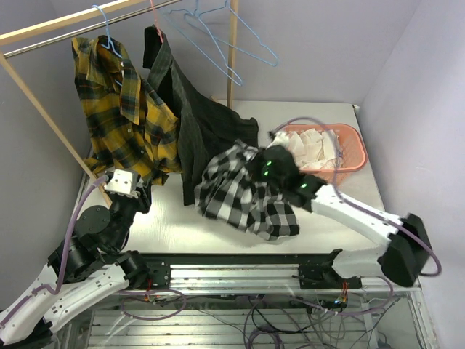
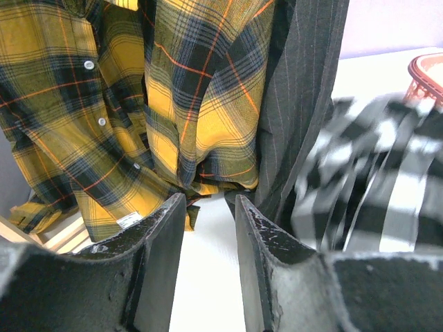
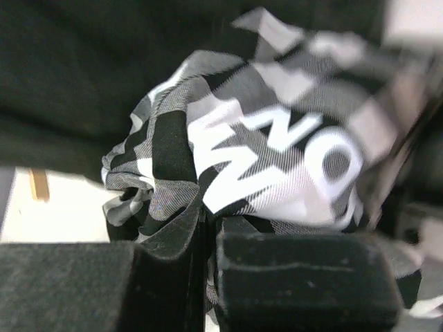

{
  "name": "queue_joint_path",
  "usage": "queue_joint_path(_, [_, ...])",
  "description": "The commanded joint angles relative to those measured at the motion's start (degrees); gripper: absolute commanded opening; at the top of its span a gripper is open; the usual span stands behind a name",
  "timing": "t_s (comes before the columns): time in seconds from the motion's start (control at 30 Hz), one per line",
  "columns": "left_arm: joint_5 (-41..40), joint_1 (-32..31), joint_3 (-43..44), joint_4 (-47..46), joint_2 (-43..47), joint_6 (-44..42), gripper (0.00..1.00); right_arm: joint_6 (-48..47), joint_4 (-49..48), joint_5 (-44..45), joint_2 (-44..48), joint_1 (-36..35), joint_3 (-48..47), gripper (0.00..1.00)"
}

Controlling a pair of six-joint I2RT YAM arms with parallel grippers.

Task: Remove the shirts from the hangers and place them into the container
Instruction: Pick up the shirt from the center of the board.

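Clamping one checked shirt [image 1: 243, 195]: right pincer [image 3: 208, 232]; left pincer [image 2: 211, 207] apart; two hanging: plaid shirt [image 1: 127, 116], pinstriped shirt [image 1: 195, 120].

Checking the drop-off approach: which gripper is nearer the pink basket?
Right. The right gripper, shut on the checked shirt, is right next to the basket. The left gripper is across the table, below the yellow plaid shirt, holding nothing.

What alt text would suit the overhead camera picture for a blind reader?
The right gripper clamps a black-and-white checked shirt beside a salmon-pink laundry basket holding a white shirt. Behind, a yellow plaid shirt and a dark pinstriped shirt hang from a rack.
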State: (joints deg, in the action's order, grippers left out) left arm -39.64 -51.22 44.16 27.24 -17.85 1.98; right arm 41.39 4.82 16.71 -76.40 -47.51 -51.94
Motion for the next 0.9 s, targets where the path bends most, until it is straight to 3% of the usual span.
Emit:
queue_joint_path(0.0, [0.5, -0.1, -0.1, -0.8, -0.2, 0.5, 0.46, -10.5, 9.3, 5.5, 7.2, 8.5, -11.6, 0.0])
queue_joint_path(0.13, [0.7, -0.2, 0.0, -0.7, -0.1, 0.6, 0.45, -14.5, 15.7, 2.9, 9.3, 16.7, -19.8, 0.0])
queue_joint_path(0.33, [0.9, -0.2, 0.0, -0.5, 0.9, 0.7, 0.45, -19.1, 22.0, 6.6, 8.4, 21.7, -34.5, 0.0])
queue_joint_path(0.63, [1.0, -0.2, -0.1, -0.5, 2.8, 1.0, 0.45, -25.6, 24.0, 13.0, -0.4, 26.7, -57.5, 0.0])
queue_joint_path(0.87, [0.9, -0.2, -0.7, -1.2, 4.4, 0.7, 0.45, -29.2, 20.2, 13.8, -7.3, 29.8, -70.6, 0.0])
